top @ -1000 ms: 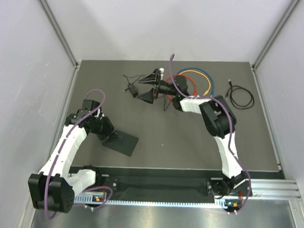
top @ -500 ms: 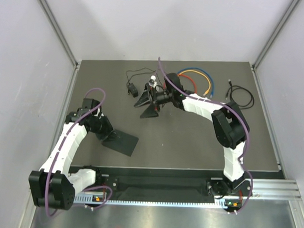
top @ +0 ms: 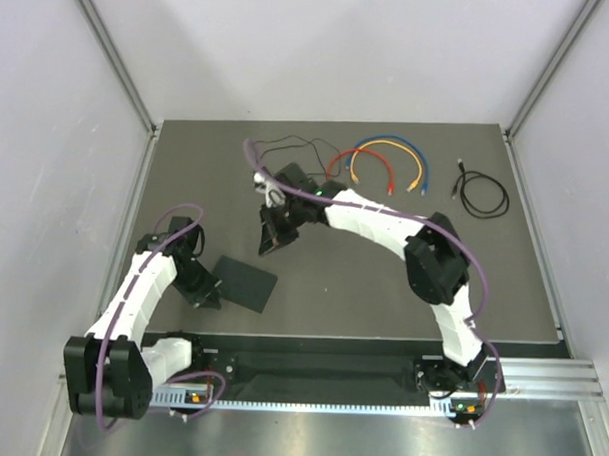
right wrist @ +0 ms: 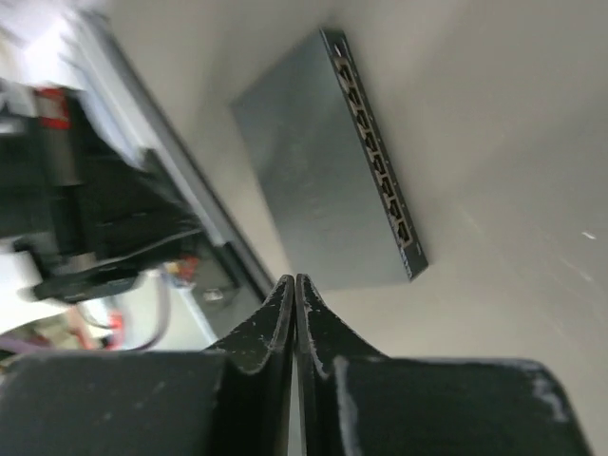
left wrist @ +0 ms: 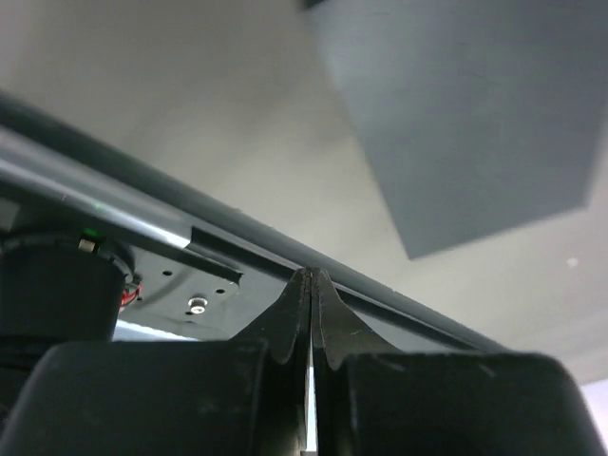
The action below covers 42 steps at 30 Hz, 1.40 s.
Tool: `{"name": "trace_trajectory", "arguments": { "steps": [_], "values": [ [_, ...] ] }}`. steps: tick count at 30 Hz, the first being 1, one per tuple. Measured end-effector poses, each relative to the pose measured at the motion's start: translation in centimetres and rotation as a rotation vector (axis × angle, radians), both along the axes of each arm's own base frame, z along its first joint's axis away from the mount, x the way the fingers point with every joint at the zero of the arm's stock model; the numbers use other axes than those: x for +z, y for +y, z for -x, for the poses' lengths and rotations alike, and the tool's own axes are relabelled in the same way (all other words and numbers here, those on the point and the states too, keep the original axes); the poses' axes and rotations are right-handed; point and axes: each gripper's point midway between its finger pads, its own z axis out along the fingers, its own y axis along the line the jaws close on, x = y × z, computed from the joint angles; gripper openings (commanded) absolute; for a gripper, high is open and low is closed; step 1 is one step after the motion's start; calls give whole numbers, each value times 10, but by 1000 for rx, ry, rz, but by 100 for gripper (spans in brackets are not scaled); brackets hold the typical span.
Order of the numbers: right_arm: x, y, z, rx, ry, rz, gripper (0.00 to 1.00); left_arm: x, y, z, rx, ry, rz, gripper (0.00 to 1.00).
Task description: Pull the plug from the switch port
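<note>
Matte-black switch (right wrist: 323,180) lay on the worktop (top: 383,281), ports (right wrist: 375,157) seemingly empty; left fingers (left wrist: 290,323) and right fingers (right wrist: 273,328) pressed together, holding nothing, unplugging likely done.

Dark grey tabletop (top: 363,280), pale plain walls (top: 48,129) on three sides — aluminium rails (top: 549,377) at near edge, even light

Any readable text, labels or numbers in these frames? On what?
None can be read.
Flat matte-black rectangular switch: top plain, no marking legible by its port row.
Red patch on blurred hardware at the right wrist view's left edge: too blurred to read.
</note>
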Motion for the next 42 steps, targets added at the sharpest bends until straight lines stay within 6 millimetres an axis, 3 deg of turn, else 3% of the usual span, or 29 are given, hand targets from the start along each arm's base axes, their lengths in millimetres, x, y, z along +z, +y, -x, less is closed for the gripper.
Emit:
{"name": "trace_trajectory", "arguments": {
  "steps": [4, 8, 13, 19, 22, 34, 38, 42],
  "values": [
    [-50, 14, 16, 49, -4, 104, 0, -11, 8, 5, 59, 51, -53, 0],
    [-96, 6, 16, 45, 25, 207, 0, -27, 11, 2, 99, 133, -80, 0],
    [-95, 11, 6, 55, -1, 195, 0, -52, 12, 6, 133, 242, -97, 0],
    [-121, 14, 3, 80, 4, 223, 0, -59, 20, 0, 156, 248, -148, 0],
    [-122, 15, 4, 86, 20, 215, 0, -61, 23, -9, 152, 258, -172, 0],
    [-122, 15, 9, 78, 53, 194, 0, -61, 32, -77, 79, 212, -222, 0],
    [-121, 10, 17, 47, 96, 187, 0, -58, 27, -115, 19, 146, -192, 0],
    [-117, 14, 28, 27, 170, 149, 0, -56, 3, -172, -61, 5, -73, 0]
  ]
}}
